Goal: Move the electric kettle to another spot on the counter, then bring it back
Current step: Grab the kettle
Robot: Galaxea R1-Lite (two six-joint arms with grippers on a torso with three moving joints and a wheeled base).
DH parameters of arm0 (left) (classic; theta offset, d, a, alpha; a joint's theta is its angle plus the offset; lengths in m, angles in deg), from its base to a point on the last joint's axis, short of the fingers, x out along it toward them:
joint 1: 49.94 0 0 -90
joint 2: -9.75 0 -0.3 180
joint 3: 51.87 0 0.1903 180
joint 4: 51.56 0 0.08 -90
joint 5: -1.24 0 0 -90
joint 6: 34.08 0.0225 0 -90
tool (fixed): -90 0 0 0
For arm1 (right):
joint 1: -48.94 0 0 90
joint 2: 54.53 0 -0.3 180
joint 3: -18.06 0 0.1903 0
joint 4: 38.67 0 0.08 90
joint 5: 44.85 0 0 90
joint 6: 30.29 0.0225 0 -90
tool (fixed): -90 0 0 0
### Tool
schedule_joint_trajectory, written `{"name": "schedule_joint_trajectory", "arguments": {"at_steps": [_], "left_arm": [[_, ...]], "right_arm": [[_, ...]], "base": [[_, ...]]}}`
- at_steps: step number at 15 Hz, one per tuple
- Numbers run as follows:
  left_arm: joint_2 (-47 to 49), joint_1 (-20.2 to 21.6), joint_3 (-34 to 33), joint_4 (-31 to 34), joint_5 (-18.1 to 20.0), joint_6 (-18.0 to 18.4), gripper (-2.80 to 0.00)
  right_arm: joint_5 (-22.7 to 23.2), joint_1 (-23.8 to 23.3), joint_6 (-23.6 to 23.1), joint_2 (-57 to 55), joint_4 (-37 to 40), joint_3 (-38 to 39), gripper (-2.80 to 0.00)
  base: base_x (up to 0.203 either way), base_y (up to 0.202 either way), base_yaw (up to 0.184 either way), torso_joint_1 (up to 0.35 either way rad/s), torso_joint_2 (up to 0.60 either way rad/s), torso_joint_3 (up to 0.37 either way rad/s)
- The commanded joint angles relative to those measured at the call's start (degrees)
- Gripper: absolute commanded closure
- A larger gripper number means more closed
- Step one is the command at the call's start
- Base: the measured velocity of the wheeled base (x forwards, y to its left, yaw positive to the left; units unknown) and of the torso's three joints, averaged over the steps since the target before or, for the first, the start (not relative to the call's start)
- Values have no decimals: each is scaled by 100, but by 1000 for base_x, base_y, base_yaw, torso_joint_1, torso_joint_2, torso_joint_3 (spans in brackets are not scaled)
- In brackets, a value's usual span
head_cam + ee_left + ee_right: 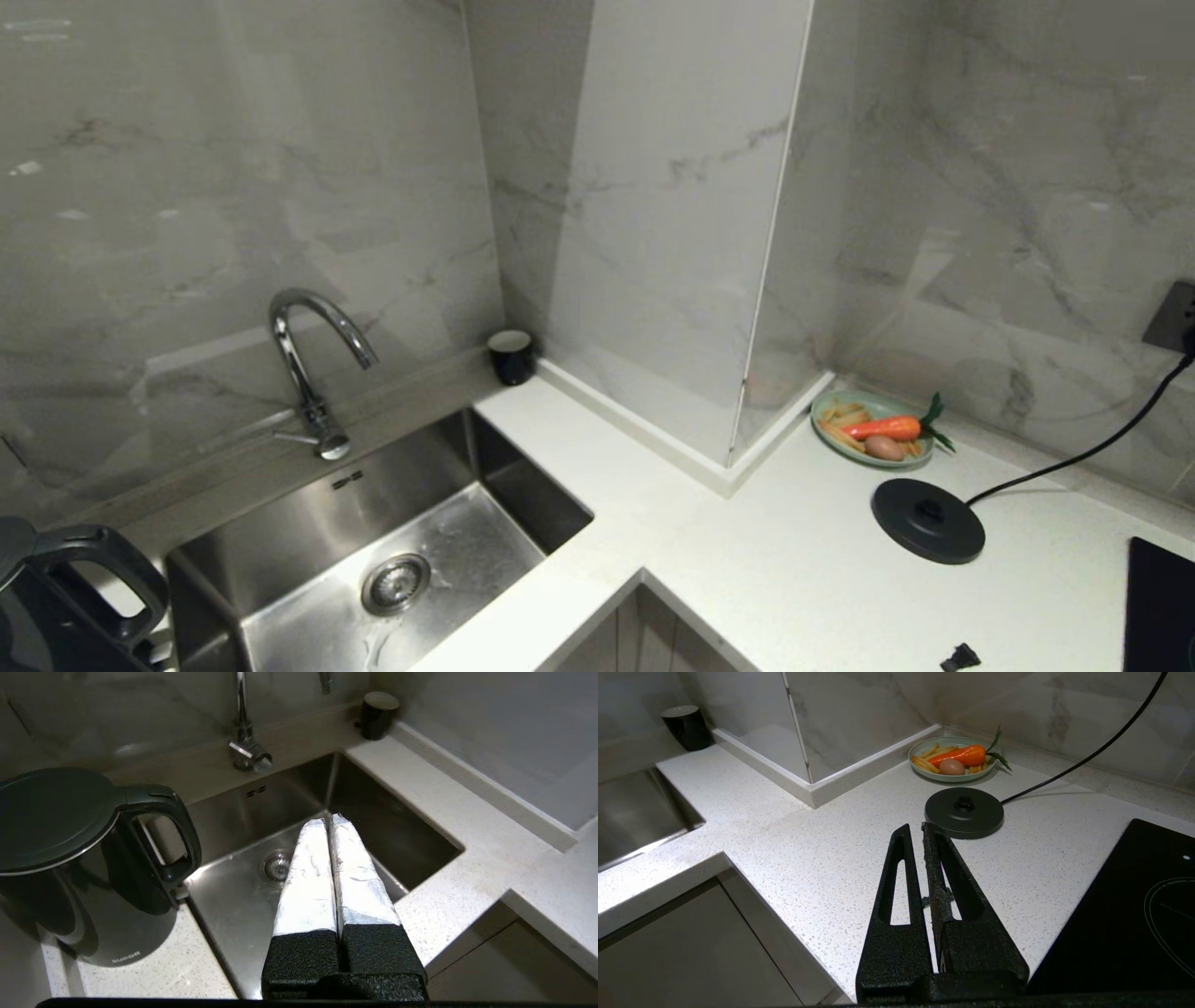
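Marble-clad walls enclose a white counter [803, 569] with a steel sink [280, 597] set into it. The kettle [70, 868] is seen upright on the counter at the sink's left edge, well apart from its base [927, 520] on the right. The left gripper [329, 826] is held over the sink beside the kettle, fingers pressed together, empty. The right gripper [915, 830] is also closed, above the counter near the base. The kettle is judged rigid, glossy and possibly heavy if filled; the loop handle [175, 830] is the recommended hold, as the smooth body may slip.
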Motion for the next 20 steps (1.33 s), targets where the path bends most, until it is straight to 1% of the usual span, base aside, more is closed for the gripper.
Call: {"name": "schedule_joint_trajectory", "arguments": {"at_steps": [1,2,3,4,5,6,8,10,11,12,13,14,15,17,18,20], "left_arm": [[2137,110,159,-460,-237,-207,0],[2738,89,177,-722,-477,-381,0],[3237,-19,154,-941,-831,-573,0],[3641,-287,50,-1121,-1366,-804,0],[3910,-760,-101,-1237,-1858,-1186,0],[4243,-1027,-202,-1290,-2194,-1586,0],[5128,-1223,-350,-1365,-2862,-2328,0],[5585,-1321,-458,-1401,-3358,-2969,0],[5605,-1353,-528,-1430,-3330,-2981,0],[5585,-1356,-571,-1462,-3096,-2918,0],[5554,-1306,-581,-1478,-2737,-2742,0],[5563,-1105,-572,-1487,-2535,-2558,0],[5625,-858,-526,-1491,-2491,-2445,0],[5806,-197,-304,-1503,-2436,-2117,0],[5874,99,-196,-1574,-2366,-1881,0],[5938,655,-141,-2015,-2012,-1185,0]], "right_arm": [[0,4,-1,-6,0,0,0],[0,-3,-1,-2,0,0,0],[0,4,-1,-9,0,0,0],[0,4,-1,0,0,0,0],[0,4,-1,-4,4,0,0],[0,4,-1,-9,2,0,0],[0,4,-1,-1,0,0,0],[0,4,-1,-9,0,0,0],[0,4,-1,-7,0,0,0],[0,-3,-1,-5,0,0,0],[0,-4,-1,0,6,0,0],[0,4,-1,0,0,0,0],[0,4,-1,-9,4,0,0],[0,4,-1,0,0,0,0],[0,4,-1,-9,0,0,0],[0,2,-1,-9,0,0,0]], "base": [[0,0,0,0,0,0],[0,0,0,0,0,0],[0,0,0,0,0,0],[0,0,0,0,0,0],[0,0,0,0,0,0],[0,0,0,0,0,0],[0,0,0,0,0,0],[0,0,0,0,0,0],[0,0,0,0,0,0],[0,0,0,0,0,0],[0,0,0,0,0,0],[0,0,0,0,0,0],[0,0,0,0,0,0],[0,0,0,0,0,0],[0,0,0,0,0,0],[0,0,0,0,0,0]]}}
